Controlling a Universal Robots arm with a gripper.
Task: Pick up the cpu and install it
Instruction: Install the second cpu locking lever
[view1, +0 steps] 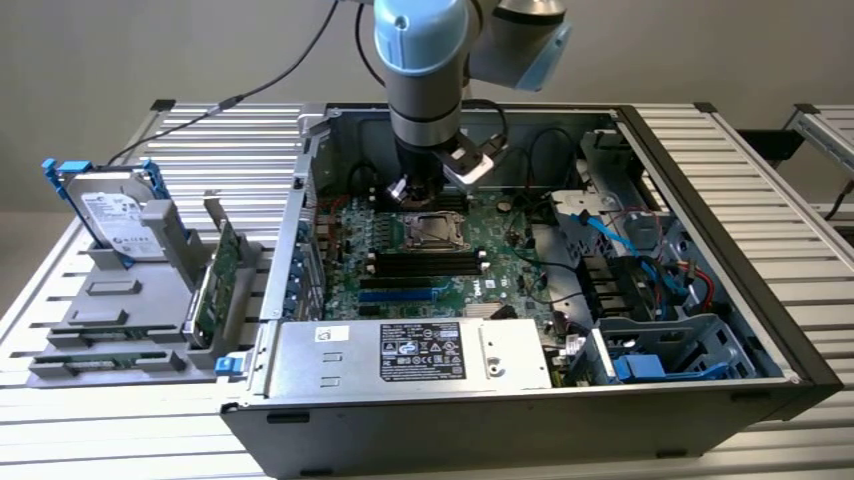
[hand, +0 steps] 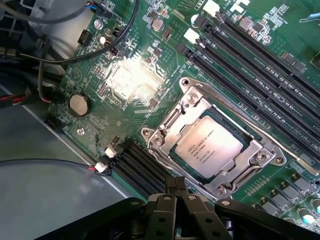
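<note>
Wrist view: the hand (hand: 176, 192) is closed and empty above the cpu (hand: 209, 145) (seated in its socket (hand: 165, 140)), memory slots (hand: 250, 55) alongside.

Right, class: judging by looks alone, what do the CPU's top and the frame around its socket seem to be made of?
CPU top: apparently brushed metal, matte silver-grey with printed lettering. Socket frame: likely polished steel, brighter, with glinting edges and screw heads at its corners.

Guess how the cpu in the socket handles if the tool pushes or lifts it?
The cpu looks like a thin rigid plate: likely stiff and light. Its smooth metal top probably makes it slippery. It lies flat inside the socket frame, so a push likely won't slide or tip it.
</note>
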